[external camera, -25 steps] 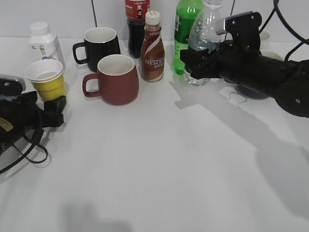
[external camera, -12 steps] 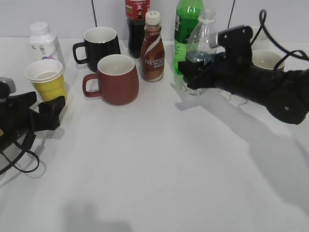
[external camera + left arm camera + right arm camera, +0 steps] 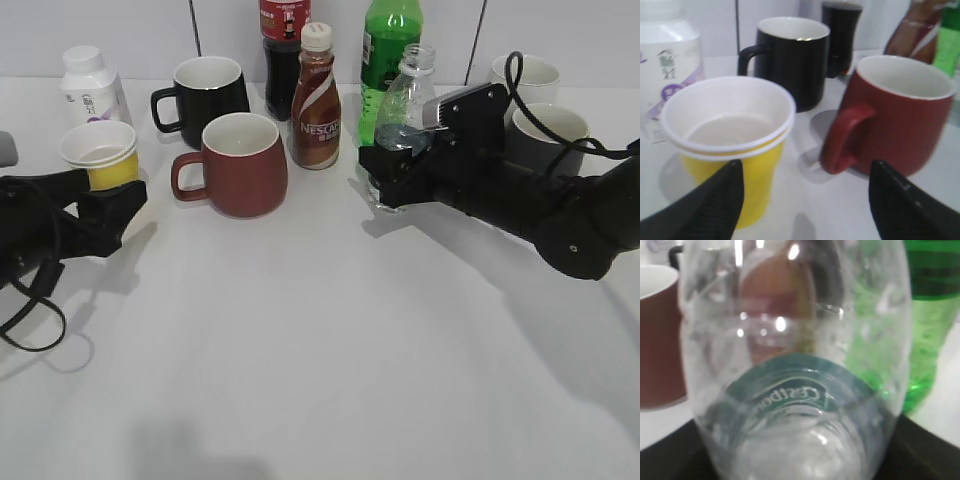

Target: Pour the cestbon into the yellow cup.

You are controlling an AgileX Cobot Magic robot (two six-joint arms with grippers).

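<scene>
The cestbon [image 3: 403, 120] is a clear bottle with a dark green label and no cap. It stands upright in my right gripper [image 3: 388, 172], which is shut on its lower body just in front of the green soda bottle. It fills the right wrist view [image 3: 795, 355], with the gripper [image 3: 795, 455] around it. The yellow cup [image 3: 101, 153] stands at the far left. My left gripper [image 3: 115, 200] is open right in front of it. In the left wrist view the cup [image 3: 730, 150] sits by the left finger [image 3: 705, 205] of the gripper [image 3: 805, 200], which is not touching it.
A dark red mug [image 3: 240, 163], a black mug [image 3: 207, 95], a Nescafe bottle [image 3: 316, 100], a cola bottle [image 3: 283, 45] and a green soda bottle [image 3: 388, 45] crowd the back. A white bottle [image 3: 90, 88] stands behind the cup. Pale mugs [image 3: 545, 125] sit at the back right.
My right gripper has lowered the cestbon and moved it slightly left. My left gripper has risen in front of the yellow cup.
</scene>
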